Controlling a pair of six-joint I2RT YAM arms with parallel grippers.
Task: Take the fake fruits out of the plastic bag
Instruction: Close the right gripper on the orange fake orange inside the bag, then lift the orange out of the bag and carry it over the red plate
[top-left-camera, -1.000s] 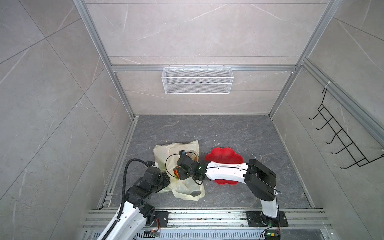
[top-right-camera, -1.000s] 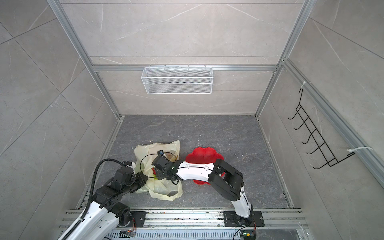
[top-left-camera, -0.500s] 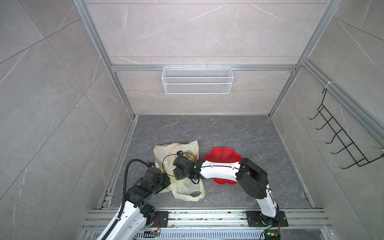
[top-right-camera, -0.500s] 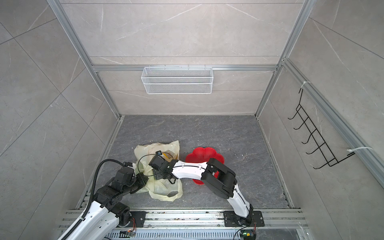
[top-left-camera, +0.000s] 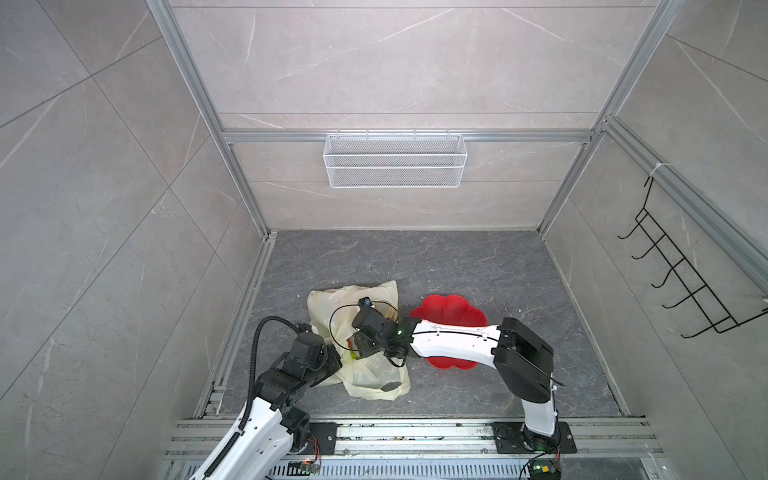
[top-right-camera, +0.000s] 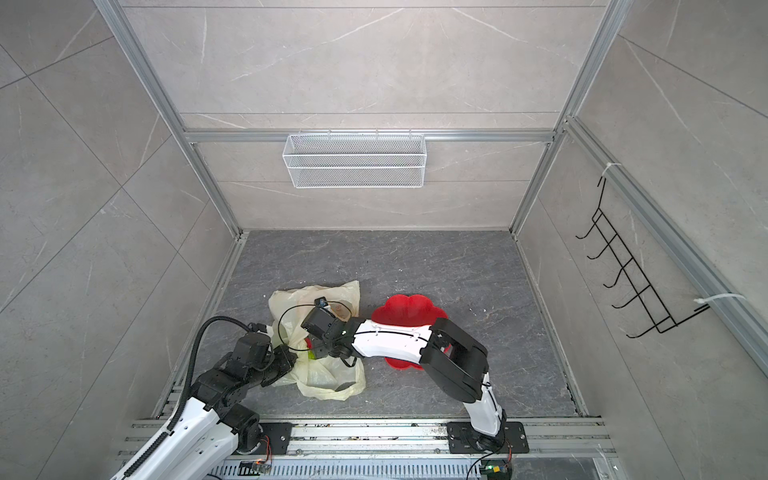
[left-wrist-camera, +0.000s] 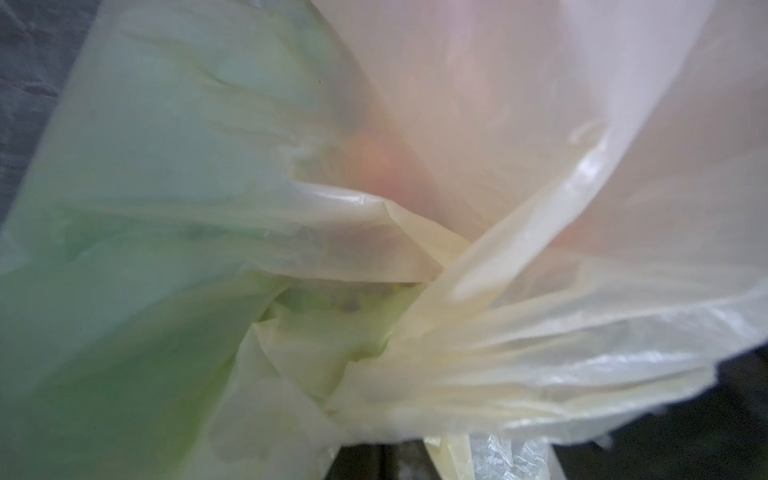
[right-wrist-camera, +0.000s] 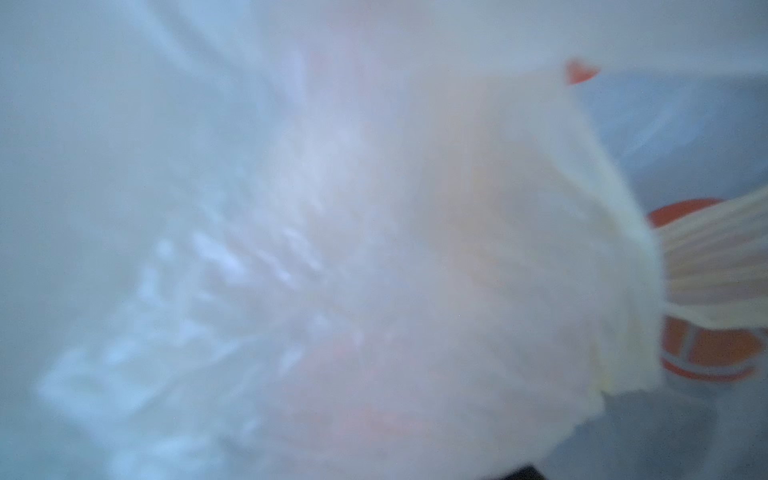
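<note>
The thin, crinkly, translucent pale-yellow plastic bag (top-left-camera: 365, 376) lies on the grey marbled tabletop (top-left-camera: 457, 257), just beside the red flower-shaped plate (top-left-camera: 453, 305). The small glossy plastic fake fruits (top-right-camera: 311, 354) are still inside it, showing red and green at the mouth. The film is light, limp and slippery, so it likely needs pinning at a bunched edge. The fruits look hard, smooth and light, and are best taken across their middles.

The left gripper (top-left-camera: 334, 359) is clamped together on gathered film at the bag's left edge. The right gripper (top-left-camera: 359, 347) is buried in the opening, and its camera shows only blurred plastic, so I cannot tell how its jaws stand.

Half a second ago the right arm reached further in. Now its elbow is back where it was a second ago. The bag, the plate and the left gripper have not shifted.
</note>
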